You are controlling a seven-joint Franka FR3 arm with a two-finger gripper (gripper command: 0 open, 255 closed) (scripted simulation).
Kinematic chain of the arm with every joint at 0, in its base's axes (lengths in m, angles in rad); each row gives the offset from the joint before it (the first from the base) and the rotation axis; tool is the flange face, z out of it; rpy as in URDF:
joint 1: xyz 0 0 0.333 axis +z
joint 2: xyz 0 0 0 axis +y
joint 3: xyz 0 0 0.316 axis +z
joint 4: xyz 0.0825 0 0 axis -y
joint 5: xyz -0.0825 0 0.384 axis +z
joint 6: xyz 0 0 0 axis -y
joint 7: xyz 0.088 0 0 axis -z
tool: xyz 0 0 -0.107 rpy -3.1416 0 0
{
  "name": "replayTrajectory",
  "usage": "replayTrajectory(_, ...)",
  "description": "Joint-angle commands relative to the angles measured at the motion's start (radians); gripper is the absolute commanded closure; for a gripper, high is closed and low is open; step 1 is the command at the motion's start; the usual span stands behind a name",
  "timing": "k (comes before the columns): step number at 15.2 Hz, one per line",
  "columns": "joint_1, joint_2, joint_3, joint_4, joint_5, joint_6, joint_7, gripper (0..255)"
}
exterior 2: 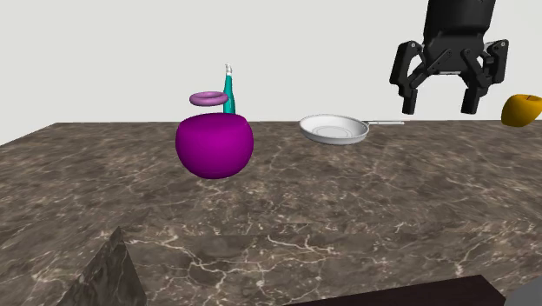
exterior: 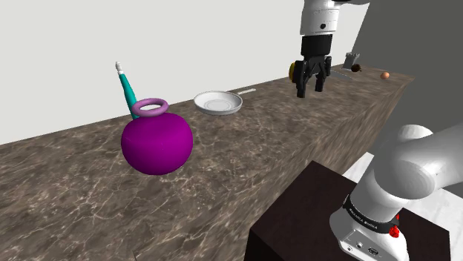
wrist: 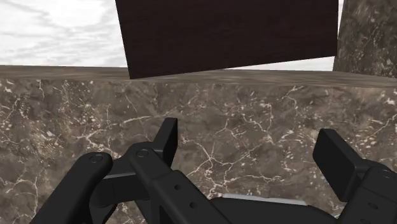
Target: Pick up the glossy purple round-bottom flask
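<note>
The purple round-bottom flask stands on the brown marble counter, a glossy ball with a lilac ring at its mouth; the second exterior view has the flask left of centre. My black gripper hangs open above the counter, well off toward the shoulder view's right of the flask, past the pan. In the second exterior view the gripper is high at the right, its fingers apart with nothing between them. From the wrist the gripper looks down on bare marble.
A teal bottle stands just behind the flask. A white pan lies between flask and gripper. An orange fruit sits beyond the gripper, with small items at the counter's far end. My dark stand is at lower right.
</note>
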Motion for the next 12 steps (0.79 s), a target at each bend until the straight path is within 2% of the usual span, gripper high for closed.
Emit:
replayTrajectory(1,0.0,0.0,0.0,0.0,0.0,0.0,0.0,0)
replayTrajectory(7,0.036,0.122,0.12,0.08,0.09,0.052,0.151,0)
replayTrajectory(12,0.057,0.249,0.212,0.18,0.136,0.093,0.274,0)
